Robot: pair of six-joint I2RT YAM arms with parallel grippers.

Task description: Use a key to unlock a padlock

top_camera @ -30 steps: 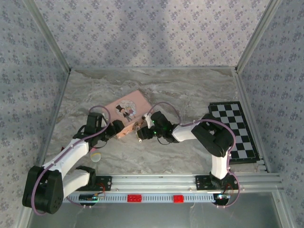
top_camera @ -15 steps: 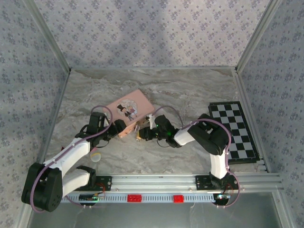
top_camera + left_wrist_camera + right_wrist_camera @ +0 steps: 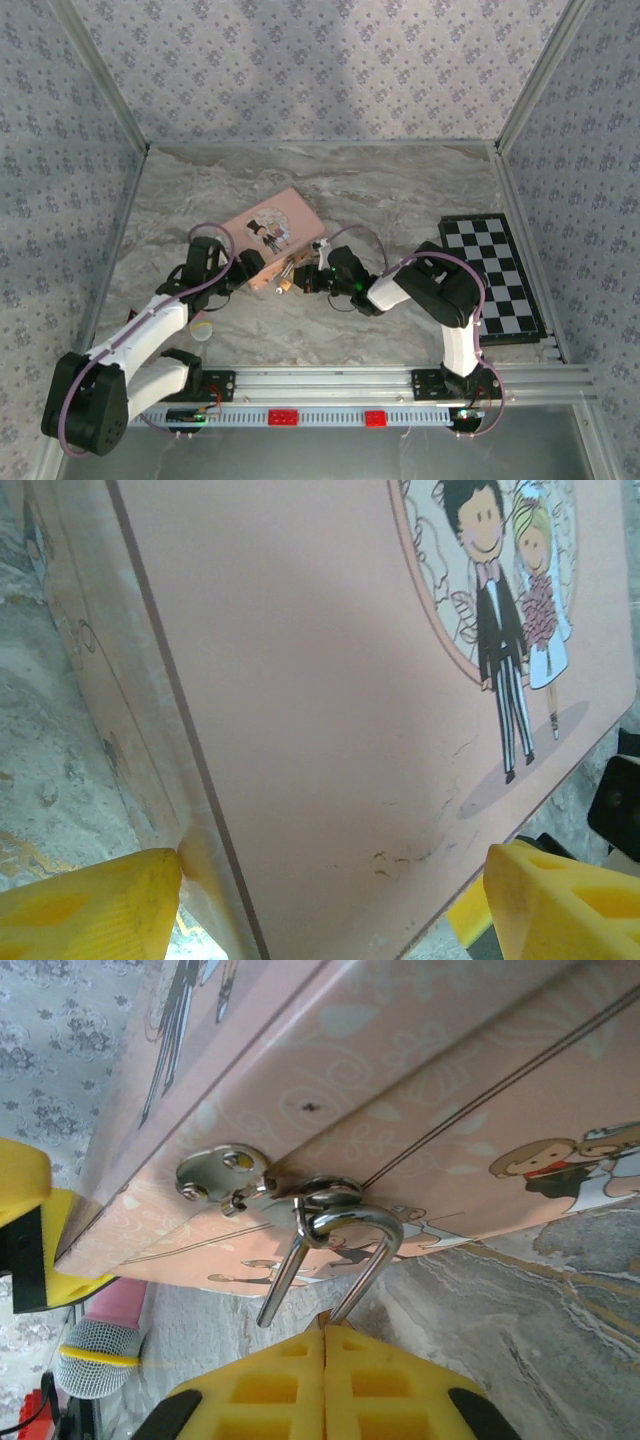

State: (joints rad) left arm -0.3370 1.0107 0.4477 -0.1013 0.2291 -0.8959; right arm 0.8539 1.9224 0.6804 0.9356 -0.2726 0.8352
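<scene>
One pink box [image 3: 272, 235], one padlock [image 3: 282, 1282], one chessboard [image 3: 497, 275]

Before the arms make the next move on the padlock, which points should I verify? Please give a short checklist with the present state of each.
1. The pink box is steadied: ok, the left gripper straddles its corner, fingers against both edges.
2. The padlock hangs on the hasp: ok, its shackle passes through the ring.
3. The right gripper is closed: ok, its fingers are pressed together just under the shackle.
4. The padlock body is gripped: cannot tell, it is hidden behind those fingers.
5. The key is lined up with the keyhole: cannot tell.
</scene>
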